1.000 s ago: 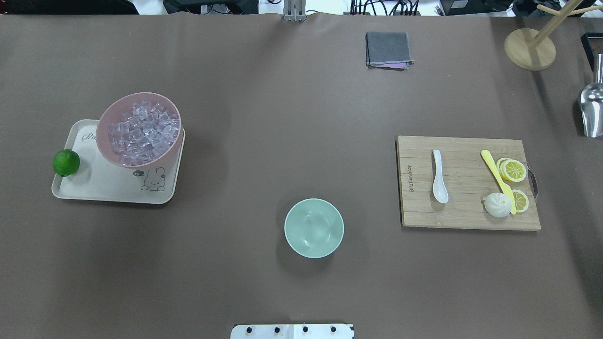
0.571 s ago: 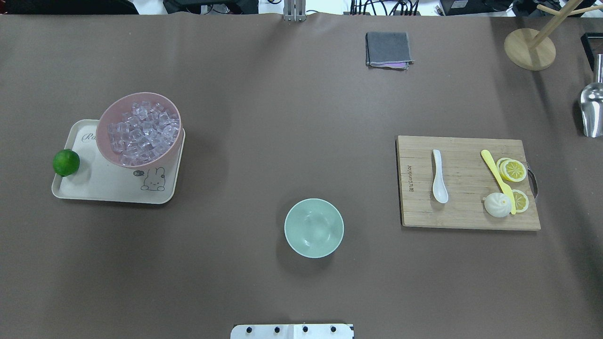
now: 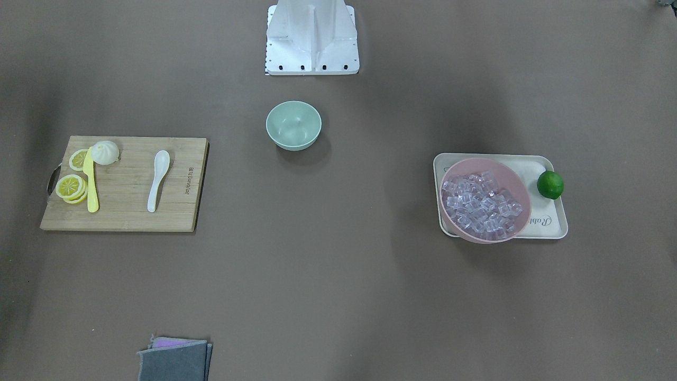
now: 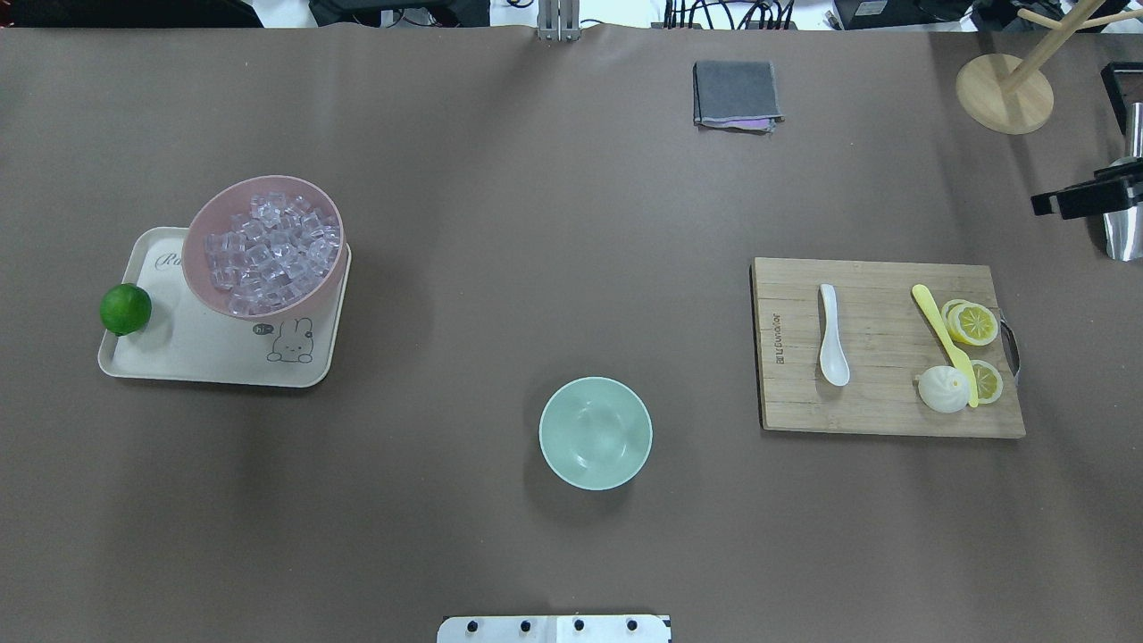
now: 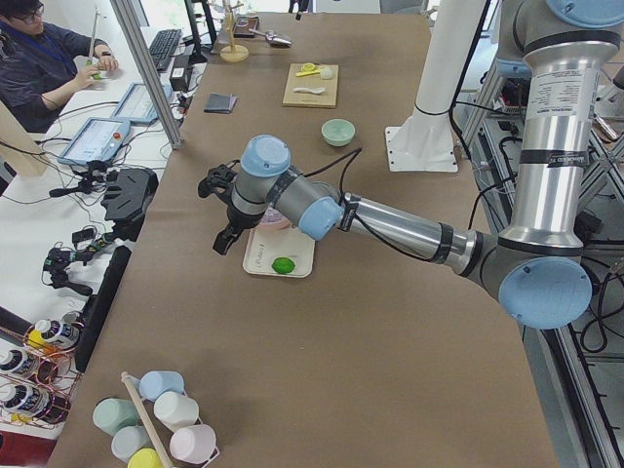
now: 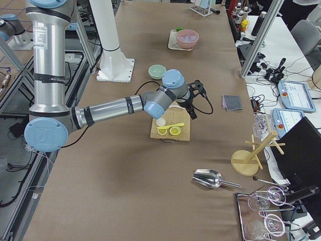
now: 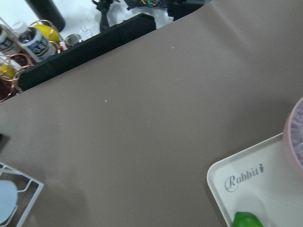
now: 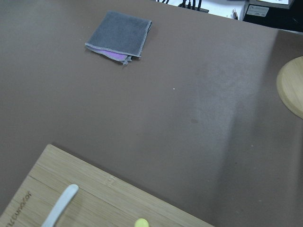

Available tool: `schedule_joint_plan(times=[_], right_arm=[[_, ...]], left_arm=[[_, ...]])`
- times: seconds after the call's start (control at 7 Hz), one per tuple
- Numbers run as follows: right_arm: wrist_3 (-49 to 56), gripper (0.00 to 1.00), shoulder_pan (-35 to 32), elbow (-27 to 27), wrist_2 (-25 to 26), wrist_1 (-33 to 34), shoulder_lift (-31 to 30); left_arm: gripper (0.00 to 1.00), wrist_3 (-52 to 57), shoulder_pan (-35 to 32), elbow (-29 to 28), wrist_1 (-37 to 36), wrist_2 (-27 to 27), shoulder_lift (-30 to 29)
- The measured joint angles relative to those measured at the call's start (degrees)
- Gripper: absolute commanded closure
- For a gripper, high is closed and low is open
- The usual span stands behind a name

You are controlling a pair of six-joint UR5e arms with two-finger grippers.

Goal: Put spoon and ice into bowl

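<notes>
The white spoon (image 4: 832,335) lies on the wooden cutting board (image 4: 884,406) at the right, and also shows in the front view (image 3: 158,180). The ice (image 4: 272,253) fills a pink bowl (image 4: 189,246) at the left. The mint-green bowl (image 4: 596,433) stands empty near the robot's base. My right gripper (image 4: 1047,204) enters at the right edge, high above the table and beyond the board; its fingers look apart and empty. My left gripper (image 5: 222,210) hovers left of the ice tray, seen only from the side, with its fingers open.
A yellow knife (image 4: 938,326), lemon slices (image 4: 971,322) and a white bun (image 4: 943,389) share the board. The pink bowl sits on a cream tray (image 4: 205,357) with a lime (image 4: 125,308). A grey cloth (image 4: 734,93), wooden stand (image 4: 1005,94) and metal scoop (image 4: 1121,237) lie at the far side.
My right gripper has come into the overhead view at the right edge, over the metal scoop. The spoon, bowl and ice have not moved.
</notes>
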State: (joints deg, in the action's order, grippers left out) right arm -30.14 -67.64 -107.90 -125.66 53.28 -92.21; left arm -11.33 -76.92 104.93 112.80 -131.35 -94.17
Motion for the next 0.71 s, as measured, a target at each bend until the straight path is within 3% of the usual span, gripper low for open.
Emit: schedule_joint_plan(times=[0.29, 0.71], right_arm=[[-10.0, 0.01, 8.9, -1.6, 10.3, 0.1, 0.8], [-16.3, 0.01, 16.8, -2.1, 19.7, 0.9, 1.5]], left_arm=[[0.01, -11.8, 8.7, 0.0, 1.3, 2.9, -3.4], [0.02, -25.1, 22.0, -0.6, 1.5, 13.2, -8.8]])
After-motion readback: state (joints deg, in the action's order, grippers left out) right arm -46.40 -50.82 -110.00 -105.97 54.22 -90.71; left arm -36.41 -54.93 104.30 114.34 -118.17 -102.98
